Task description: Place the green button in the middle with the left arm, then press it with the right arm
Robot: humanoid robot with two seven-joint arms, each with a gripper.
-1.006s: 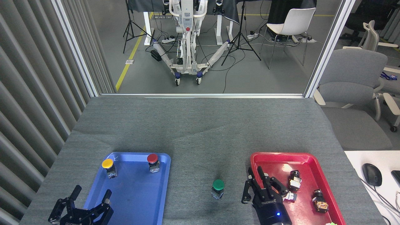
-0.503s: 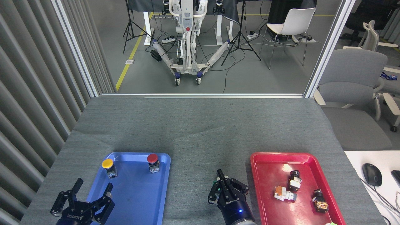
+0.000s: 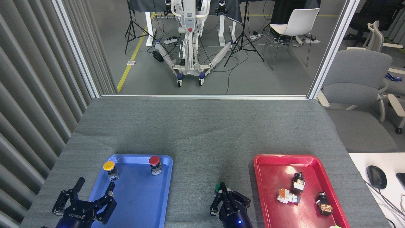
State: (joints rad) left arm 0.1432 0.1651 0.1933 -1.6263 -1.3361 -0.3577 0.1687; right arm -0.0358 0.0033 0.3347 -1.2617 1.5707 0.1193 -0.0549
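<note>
Head view | right end effector fingers together, over green button (mostly hidden) | left end effector spread apart

Single head view, forward and down over the tabletop, lab floor beyond.

Beyond my tabletop's far edge: grey floor, a white chair, tripods, and ribbed wall panels at left.
</note>
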